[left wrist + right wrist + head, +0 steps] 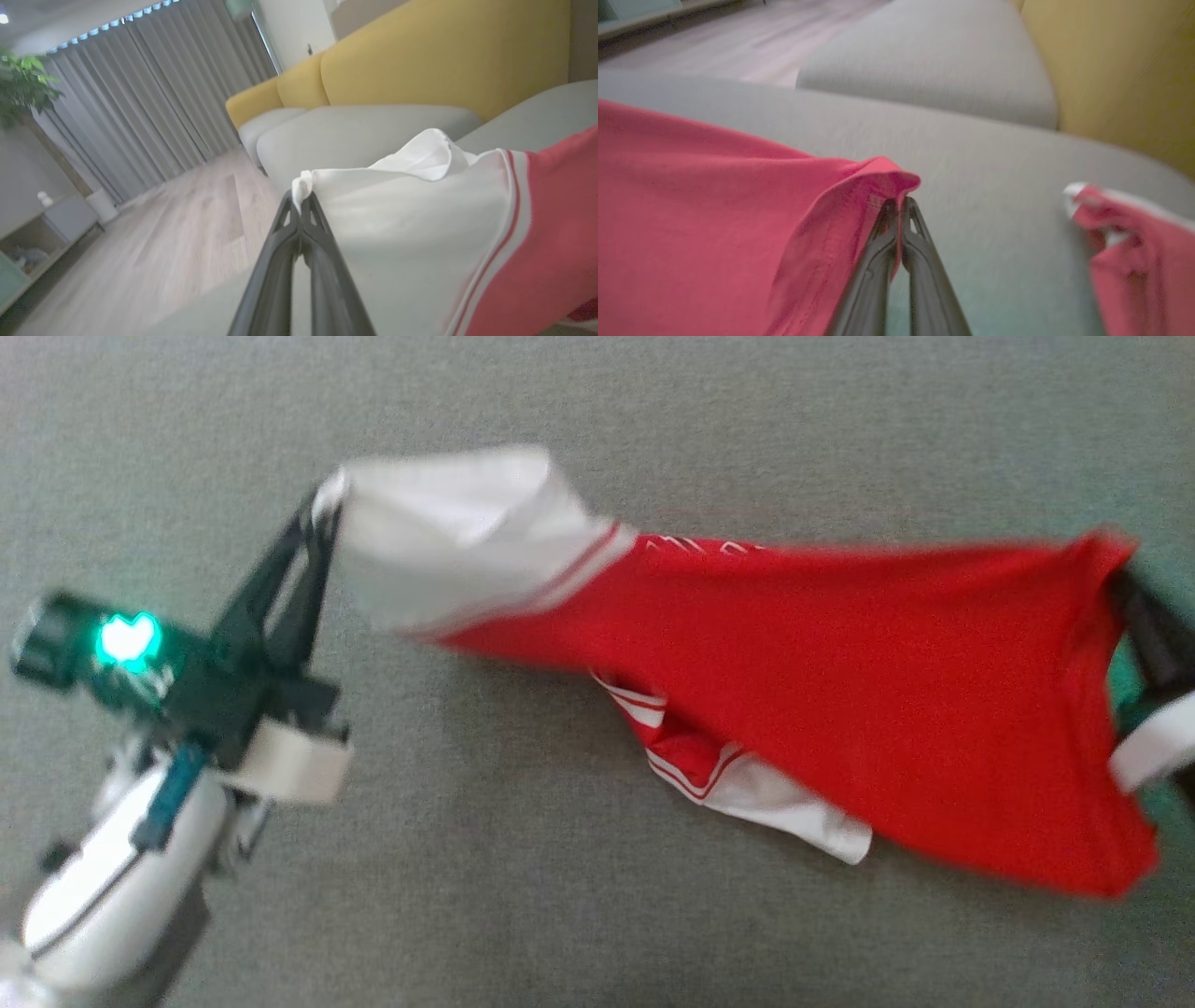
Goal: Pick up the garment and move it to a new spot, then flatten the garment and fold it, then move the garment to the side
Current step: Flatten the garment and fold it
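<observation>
Holding the garment pinched in left gripper and right gripper (opposite ends), you should raise both evenly.

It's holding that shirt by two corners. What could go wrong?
The left tool pinches only the tip of the white sleeve, so it might slip if the shirt is pulled tighter. The right tool bites just the red hem edge: same risk. The other sleeve is bunched beneath and could crease when laid down.
</observation>
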Motion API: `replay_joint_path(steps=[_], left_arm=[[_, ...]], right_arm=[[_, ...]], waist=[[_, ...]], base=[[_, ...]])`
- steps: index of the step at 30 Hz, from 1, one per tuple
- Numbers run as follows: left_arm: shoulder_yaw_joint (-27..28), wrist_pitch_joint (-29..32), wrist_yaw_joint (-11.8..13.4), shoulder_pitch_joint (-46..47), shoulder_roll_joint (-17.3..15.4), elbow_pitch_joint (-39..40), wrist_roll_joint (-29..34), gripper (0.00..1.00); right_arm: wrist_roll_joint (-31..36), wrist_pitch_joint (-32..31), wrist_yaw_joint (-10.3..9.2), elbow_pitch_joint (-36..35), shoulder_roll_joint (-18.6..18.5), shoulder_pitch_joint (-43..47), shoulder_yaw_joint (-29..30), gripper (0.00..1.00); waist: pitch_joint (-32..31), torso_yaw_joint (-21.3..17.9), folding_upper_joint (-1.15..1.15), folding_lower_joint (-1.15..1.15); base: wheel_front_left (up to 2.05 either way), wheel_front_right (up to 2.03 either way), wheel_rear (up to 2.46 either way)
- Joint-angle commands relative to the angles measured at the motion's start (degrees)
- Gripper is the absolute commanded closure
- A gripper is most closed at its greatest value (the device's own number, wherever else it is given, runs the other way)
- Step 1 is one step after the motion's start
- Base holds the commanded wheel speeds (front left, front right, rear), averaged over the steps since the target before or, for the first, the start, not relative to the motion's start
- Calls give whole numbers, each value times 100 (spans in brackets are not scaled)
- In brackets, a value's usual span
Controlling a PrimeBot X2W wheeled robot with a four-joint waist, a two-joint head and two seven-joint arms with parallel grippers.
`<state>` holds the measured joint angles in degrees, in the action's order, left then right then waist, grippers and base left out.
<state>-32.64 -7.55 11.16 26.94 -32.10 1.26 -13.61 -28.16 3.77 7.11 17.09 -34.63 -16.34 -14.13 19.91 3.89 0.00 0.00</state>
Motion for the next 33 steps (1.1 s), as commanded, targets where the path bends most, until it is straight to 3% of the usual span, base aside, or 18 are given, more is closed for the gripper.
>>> replay_joint_path(steps=[1,5,11,15,19,24,25,27,29,33], left_arm=[[300,-84,-27,550,-226,115,96,100],[352,-328,-206,1510,-190,-23,356,100],[469,-631,-226,2348,3,87,512,100],[381,-660,-185,1793,7,76,347,100],[359,-696,41,771,-3,-7,92,100],[378,-734,262,-237,34,-134,-99,100],[395,-738,287,-357,50,-152,-115,100],[421,-741,310,-517,65,-149,-74,100],[447,-742,315,-574,77,-138,-55,100],[576,-743,327,-755,120,-77,7,100]], right_arm=[[81,153,37,-126,-290,-244,121,100],[431,541,37,-208,-440,-1005,561,100],[1109,964,37,-878,-549,-1592,1034,100],[1259,1001,37,-1432,-639,-781,822,100],[1393,1008,37,-1897,-573,495,412,100],[1370,897,37,-1792,-266,1747,-2,100],[1234,847,37,-1726,-169,1903,-47,0],[861,777,37,-1655,52,2156,7,0],[672,732,37,-1670,111,2271,22,0],[-409,732,37,-1667,93,2555,41,0]], waist=[[-72,-50,0,0],[-221,-150,0,0],[-289,-273,0,0],[-225,-302,0,0],[-132,-331,0,0],[-48,-385,0,0],[-48,-386,0,0],[-60,-387,0,0],[-75,-391,0,0],[-147,-429,0,0]], base=[[0,0,0],[0,0,0],[0,0,0],[0,0,0],[0,0,0],[0,0,0],[0,0,0],[0,0,0],[0,0,0],[0,0,0]])
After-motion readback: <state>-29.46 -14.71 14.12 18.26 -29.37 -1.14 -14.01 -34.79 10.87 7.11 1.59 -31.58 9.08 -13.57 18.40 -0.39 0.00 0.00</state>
